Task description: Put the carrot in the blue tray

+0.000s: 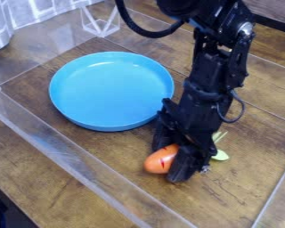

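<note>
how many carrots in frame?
1. The carrot sits in the gripper, shut on it, just off the blue tray near its lower right rim. The arm could hide something behind it.

We see the carrot (163, 160), a stubby orange toy with dark stripes, its light green leaf end toward 3 o'clock, mostly hidden. It lies at 4 o'clock of the tray (109, 89), a round, shallow, bright blue dish, just off its rim.

Black arm angled down, claw (178, 163) clamped (tightly)
</note>
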Available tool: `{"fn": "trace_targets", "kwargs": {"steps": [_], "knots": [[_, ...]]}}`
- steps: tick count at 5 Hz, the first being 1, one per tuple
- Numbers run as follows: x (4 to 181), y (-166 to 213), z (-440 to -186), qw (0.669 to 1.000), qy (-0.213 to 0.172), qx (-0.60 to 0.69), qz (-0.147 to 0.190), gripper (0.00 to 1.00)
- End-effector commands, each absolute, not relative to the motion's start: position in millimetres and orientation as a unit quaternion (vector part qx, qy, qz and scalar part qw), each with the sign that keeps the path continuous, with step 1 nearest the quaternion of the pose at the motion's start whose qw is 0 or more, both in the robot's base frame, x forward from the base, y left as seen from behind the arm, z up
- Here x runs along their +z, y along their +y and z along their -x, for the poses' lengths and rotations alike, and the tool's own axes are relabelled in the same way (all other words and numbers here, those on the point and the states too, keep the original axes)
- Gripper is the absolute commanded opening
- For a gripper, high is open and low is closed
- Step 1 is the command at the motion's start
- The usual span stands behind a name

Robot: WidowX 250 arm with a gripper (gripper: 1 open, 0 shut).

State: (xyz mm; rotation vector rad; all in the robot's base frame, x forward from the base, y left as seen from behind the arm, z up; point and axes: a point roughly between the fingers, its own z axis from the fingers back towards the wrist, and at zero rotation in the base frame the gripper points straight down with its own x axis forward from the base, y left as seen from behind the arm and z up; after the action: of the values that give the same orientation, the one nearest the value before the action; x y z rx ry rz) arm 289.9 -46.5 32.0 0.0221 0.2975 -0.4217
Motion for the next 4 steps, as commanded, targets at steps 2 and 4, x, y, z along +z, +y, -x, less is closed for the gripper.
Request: {"fn": "trace_targets", "kwargs": {"steps": [2, 4], "knots": [[82.1, -40.0, -301.8, 0.972, 0.102, -0.209, -0.026, 0.0], [139.7, -25.4, -296.2, 0.973, 0.089, -0.201, -0.063, 0.0]]}}
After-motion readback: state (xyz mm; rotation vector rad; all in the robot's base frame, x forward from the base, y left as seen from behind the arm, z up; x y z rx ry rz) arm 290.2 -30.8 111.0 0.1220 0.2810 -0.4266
